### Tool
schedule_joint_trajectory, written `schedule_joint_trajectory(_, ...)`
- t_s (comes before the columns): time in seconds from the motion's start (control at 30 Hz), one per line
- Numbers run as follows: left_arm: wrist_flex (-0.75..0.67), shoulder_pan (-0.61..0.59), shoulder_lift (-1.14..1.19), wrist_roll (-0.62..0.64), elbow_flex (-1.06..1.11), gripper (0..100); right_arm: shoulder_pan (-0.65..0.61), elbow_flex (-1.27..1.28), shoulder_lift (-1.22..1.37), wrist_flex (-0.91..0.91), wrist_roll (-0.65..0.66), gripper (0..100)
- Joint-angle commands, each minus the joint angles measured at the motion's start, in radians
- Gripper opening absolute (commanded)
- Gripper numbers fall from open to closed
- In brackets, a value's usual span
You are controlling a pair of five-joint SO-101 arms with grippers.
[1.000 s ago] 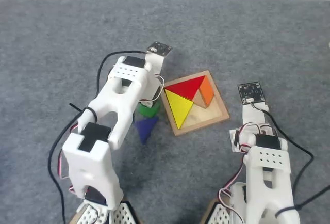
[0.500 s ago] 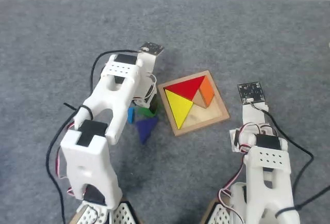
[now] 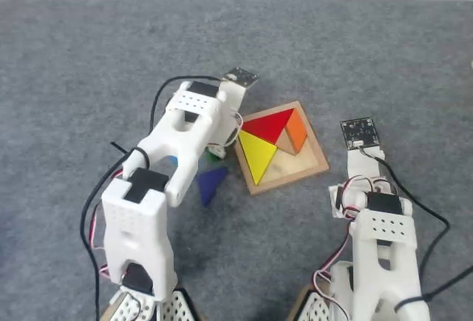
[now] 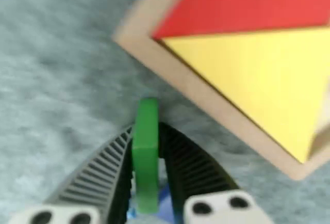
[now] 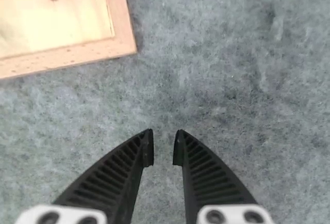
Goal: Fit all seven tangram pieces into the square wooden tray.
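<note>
The left jaws clench the green piece (image 4: 146, 152) on edge, just beside the square wooden tray (image 4: 206, 96) mid-table (red (image 3: 267, 125), yellow (image 3: 257, 154) and orange (image 3: 297, 130) pieces inside); the right jaws are barely parted, released.

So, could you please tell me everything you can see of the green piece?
The green piece is a flat slab, painted wood by its look, seen edge-on, so its outline cannot be told. It stands on edge, clamped between the left gripper's fingers, its end poking past their tips. It is over the grey carpet, just outside the wooden tray's rim, apart from it.
</note>
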Motion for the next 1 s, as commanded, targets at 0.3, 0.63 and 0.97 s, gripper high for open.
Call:
schedule_joint_trajectory(0.3, 0.450, 0.017, 0.003, -0.037, -0.619, 1, 0.025, -0.005, -0.030, -0.018, 0.008, 8.8)
schedule_joint_trajectory(0.63, 0.358, 0.344, 0.095, -0.029, -0.587, 1, 0.309, -0.086, -0.030, 0.002, 0.009, 8.7)
schedule_joint_trajectory(0.97, 0.270, 0.428, 0.218, 0.132, -0.596, 2, 0.309, -0.086, -0.022, 0.001, 0.015, 9.0)
